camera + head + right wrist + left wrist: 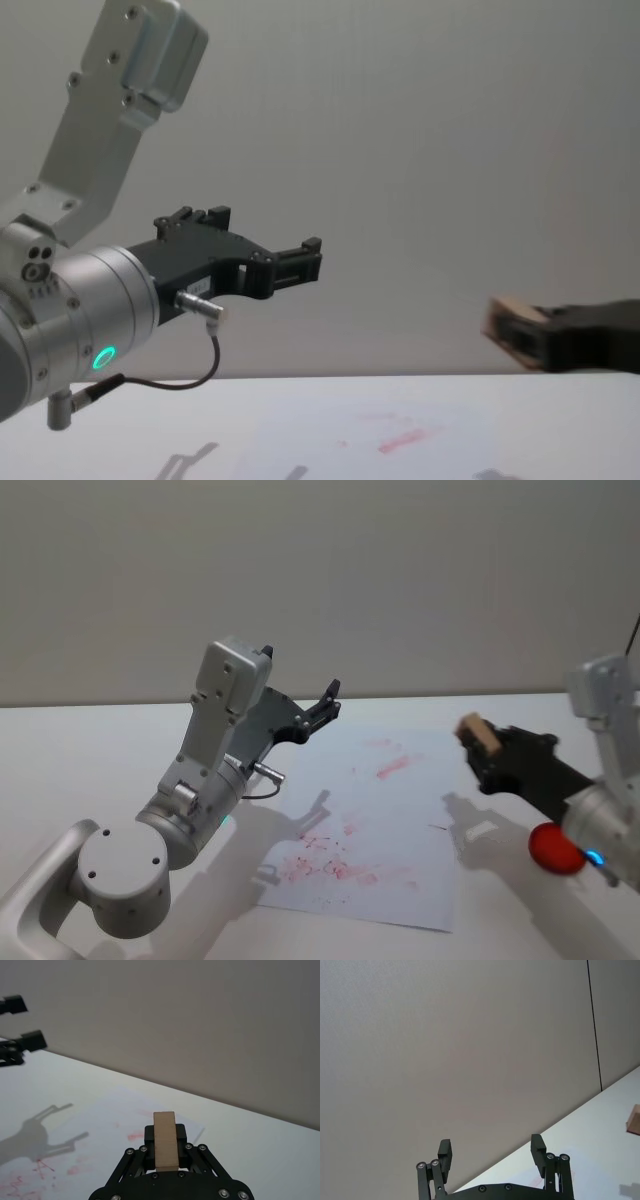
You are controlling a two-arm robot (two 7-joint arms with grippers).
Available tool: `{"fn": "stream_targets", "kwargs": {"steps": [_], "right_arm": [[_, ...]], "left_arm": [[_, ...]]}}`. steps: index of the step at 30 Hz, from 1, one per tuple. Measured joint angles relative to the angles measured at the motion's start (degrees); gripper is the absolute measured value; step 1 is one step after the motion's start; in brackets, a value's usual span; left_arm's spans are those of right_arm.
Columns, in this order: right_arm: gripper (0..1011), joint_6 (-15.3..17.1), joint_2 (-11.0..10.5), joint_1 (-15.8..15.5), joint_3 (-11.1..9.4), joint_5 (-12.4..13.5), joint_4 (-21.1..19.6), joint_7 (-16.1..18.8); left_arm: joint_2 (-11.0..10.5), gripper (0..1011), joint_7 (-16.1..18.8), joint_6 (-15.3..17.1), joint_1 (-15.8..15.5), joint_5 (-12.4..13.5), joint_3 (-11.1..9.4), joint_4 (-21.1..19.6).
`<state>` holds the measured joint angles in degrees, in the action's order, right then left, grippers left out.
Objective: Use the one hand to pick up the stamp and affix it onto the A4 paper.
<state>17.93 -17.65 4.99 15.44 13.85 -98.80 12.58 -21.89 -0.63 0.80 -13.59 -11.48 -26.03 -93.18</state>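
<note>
While your right gripper [482,742] hangs in the air over the right edge of the paper [375,820], it pinches the stamp [479,733] between its fingers. You can see in the right wrist view how the stamp [165,1140] stands upright in the clamp, its pale wooden side toward the camera, with a black finger [181,1136] pressed to each flank. From the chest view the stamp [512,324] shows at the tip of the gripper [520,338], well above the table [560,430], its darker face turned toward the robot's left. Nothing of the stamp touches the sheet.

Your paper lies flat on the white table [90,750], in the middle before the robot, and carries red smudges, thickest near its near edge and a single streak farther back. A red ball-like thing [556,848] sits low by your right arm, right of the sheet.

Your left gripper [322,706] is raised over the table just left of the paper's far corner, pointing forward and up toward the wall. Its fingers [537,1149] are spread wide with nothing between them, as the left wrist view shows. In the chest view the left gripper [300,262] stands high and level, a green light glowing on its silver wrist [105,357].
</note>
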Motion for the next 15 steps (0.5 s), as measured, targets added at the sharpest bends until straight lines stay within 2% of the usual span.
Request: {"fn": "stream_targets", "kwargs": {"steps": [3,5,15], "right_arm": [[218,0.45,-1.4,-0.89,-0.89,0.14,-0.61,-0.86],[218,0.96,-3.37,-2.05,-2.13,0.22,-1.21,-1.86],[218,2.21,-6.62,-3.74,-4.14,0.17,-1.71,-2.67]], "left_arm": [[0.0,1001,0.0,0.0,0.0,0.0,0.0,0.0],[0.0,1001,0.0,0.0,0.0,0.0,0.0,0.0],[0.0,1001,0.0,0.0,0.0,0.0,0.0,0.0]]}}
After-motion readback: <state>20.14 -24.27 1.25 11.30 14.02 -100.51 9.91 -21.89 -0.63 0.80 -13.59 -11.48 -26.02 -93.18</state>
